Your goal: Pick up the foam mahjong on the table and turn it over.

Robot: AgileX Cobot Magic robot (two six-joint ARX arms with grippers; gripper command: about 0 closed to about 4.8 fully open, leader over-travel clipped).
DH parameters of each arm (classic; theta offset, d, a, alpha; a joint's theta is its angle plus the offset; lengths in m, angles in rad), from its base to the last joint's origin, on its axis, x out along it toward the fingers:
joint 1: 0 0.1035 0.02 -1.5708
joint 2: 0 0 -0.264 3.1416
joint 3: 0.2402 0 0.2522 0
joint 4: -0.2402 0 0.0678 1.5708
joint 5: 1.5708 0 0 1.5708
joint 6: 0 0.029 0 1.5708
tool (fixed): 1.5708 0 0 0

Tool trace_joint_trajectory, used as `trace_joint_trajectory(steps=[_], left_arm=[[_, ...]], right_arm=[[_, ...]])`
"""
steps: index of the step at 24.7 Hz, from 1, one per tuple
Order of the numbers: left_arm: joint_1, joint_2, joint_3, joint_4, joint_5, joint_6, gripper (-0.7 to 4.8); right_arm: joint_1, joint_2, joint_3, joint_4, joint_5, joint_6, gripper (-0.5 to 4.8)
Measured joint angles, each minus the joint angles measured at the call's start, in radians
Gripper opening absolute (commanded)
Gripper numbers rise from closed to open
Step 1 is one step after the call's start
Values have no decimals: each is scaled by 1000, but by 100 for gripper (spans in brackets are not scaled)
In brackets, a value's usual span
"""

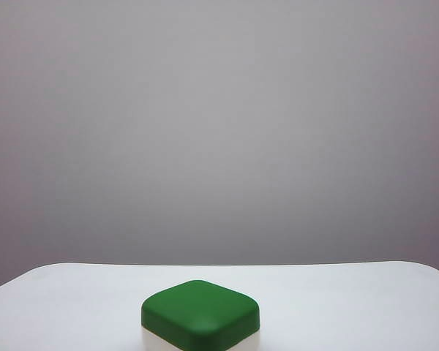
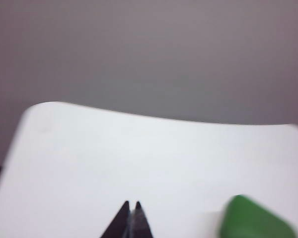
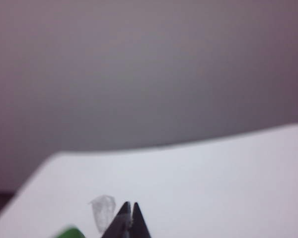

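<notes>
On the near edge of the table, at about six o'clock in the exterior view:
Foam mahjong (image 1: 200, 314): lies flat with its dark green half up and the cream-white half beneath, only a thin pale band showing at the base. It sits green side up, so the flip is not yet done.
Writing: none can be read; no printed face shows in any view, presumably because it lies against the tabletop.
Left gripper (image 2: 131, 208): tips close together, nothing between them, moving over bare table. In its wrist view the mahjong (image 2: 253, 220) appears as a blurred green corner off to one side, well apart from the tips.
Right gripper (image 3: 129, 208): tips pressed together, empty, likewise over bare table. A sliver of the green block (image 3: 69, 233) shows at the frame edge, near but not touching.
Arms: neither shows in the exterior view; both are moving, short of the block, one on each flank, probably so either can reach in.
Smudge (image 3: 103, 212): faint grey patch just beside the right gripper's tips, not on the table; what it is I cannot tell.
Table (image 1: 351, 292): plain white, rounded far corners at ten and two o'clock.
Backdrop (image 1: 219, 131): blank grey wall, no markings.
</notes>
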Motion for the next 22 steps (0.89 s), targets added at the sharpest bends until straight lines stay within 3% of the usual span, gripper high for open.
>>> trace_joint_trajectory(steps=[6, 13, 19, 22], left_arm=[[0, 2, 33, 61, 36, -39, -5], [0, 77, 208, 9, -23, -25, -5], [0, 245, 329, -71, -77, 46, -5], [0, 397, 416, -143, -21, 50, -5]], right_arm=[[0, 205, 35, 84, -1, 35, -3], [0, 592, 309, 139, -57, -50, -2], [-2, 930, 527, 144, -216, -138, -2], [-3, 1166, 650, 135, -397, -163, -1]])
